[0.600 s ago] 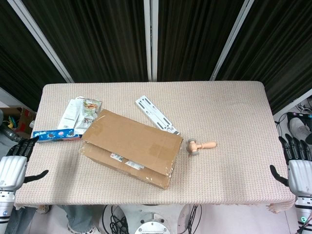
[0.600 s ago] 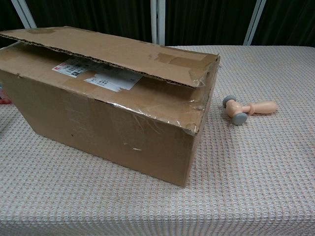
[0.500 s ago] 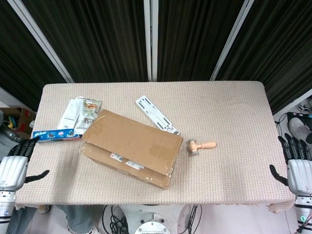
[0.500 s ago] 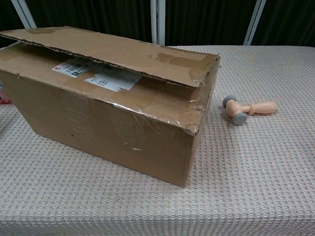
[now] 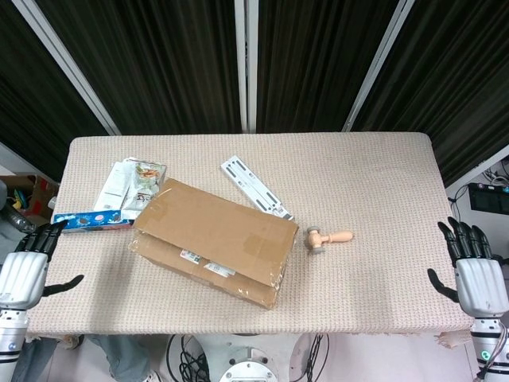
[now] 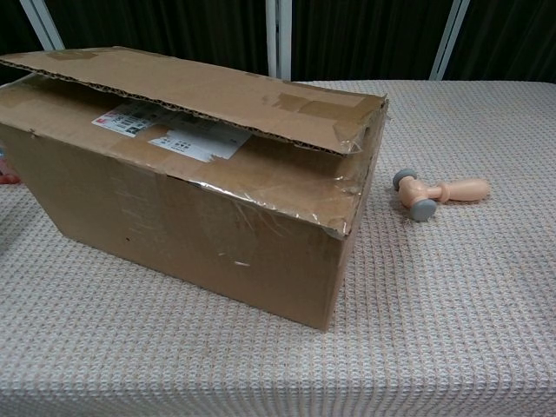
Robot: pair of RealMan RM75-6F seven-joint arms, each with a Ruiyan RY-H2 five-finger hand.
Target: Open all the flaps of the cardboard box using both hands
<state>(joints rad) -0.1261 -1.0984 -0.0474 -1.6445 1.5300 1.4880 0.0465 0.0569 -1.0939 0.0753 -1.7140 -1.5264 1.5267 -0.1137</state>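
The cardboard box point(image 5: 213, 240) lies slantwise near the table's front centre, its long top flaps folded down and overlapping. In the chest view the box point(image 6: 191, 200) fills the left half; its upper flap point(image 6: 200, 91) sits slightly raised over the lower one with white labels. My left hand point(image 5: 28, 267) hovers off the table's left front corner, fingers spread, holding nothing. My right hand point(image 5: 473, 267) hangs at the right front edge, fingers apart and empty. Both hands are far from the box. Neither hand shows in the chest view.
A small wooden mallet point(image 5: 328, 237) lies right of the box, also visible as the mallet point(image 6: 434, 193) in the chest view. A white perforated metal strip point(image 5: 256, 187) lies behind the box. Paper packets point(image 5: 131, 183) and a blue packet point(image 5: 91, 219) sit at the left.
My right hand has moved slightly inward at the table's right edge. The left hand shifted only slightly. The box has not moved.
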